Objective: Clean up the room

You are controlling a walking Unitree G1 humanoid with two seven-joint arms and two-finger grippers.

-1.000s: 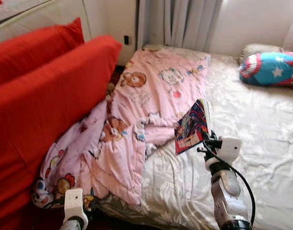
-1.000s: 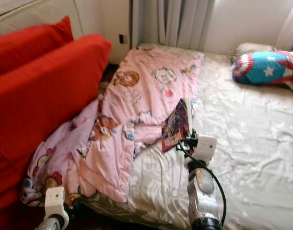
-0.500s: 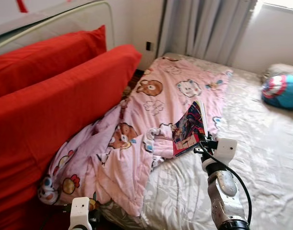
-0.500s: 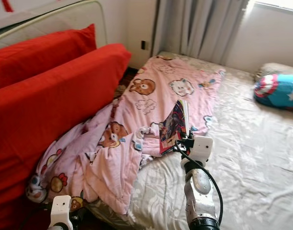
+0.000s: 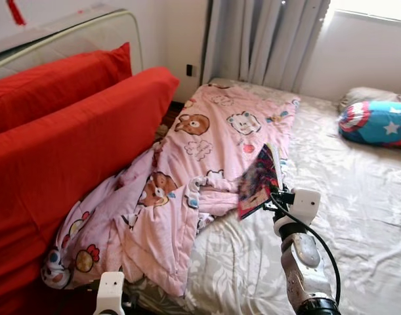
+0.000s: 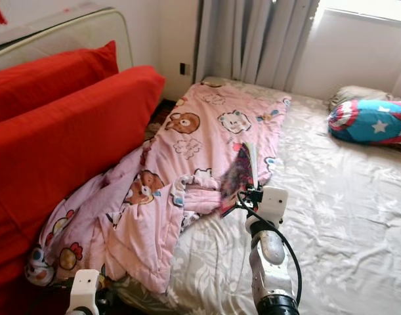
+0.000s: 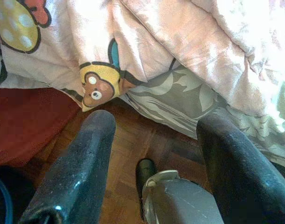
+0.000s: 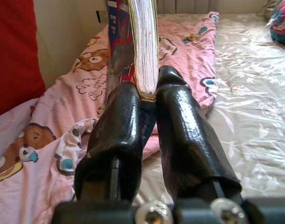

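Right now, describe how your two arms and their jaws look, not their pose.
The right arm is silver, rounded metal with a white box-shaped wrist block and a black cable looping along it. The right gripper has two long, glossy black fingers, thick and rounded. The left gripper has the same black fingers, with a slightly speckled surface; a white wrist block tops the left arm.

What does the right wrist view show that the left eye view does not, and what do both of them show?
The right wrist view shows the two black fingers pinching the book's white page edge. The left eye view shows the red cushions, the grey curtain and the left gripper low beside the bed. Both show the right gripper holding the book above the pink cartoon blanket and the pale bed sheet.
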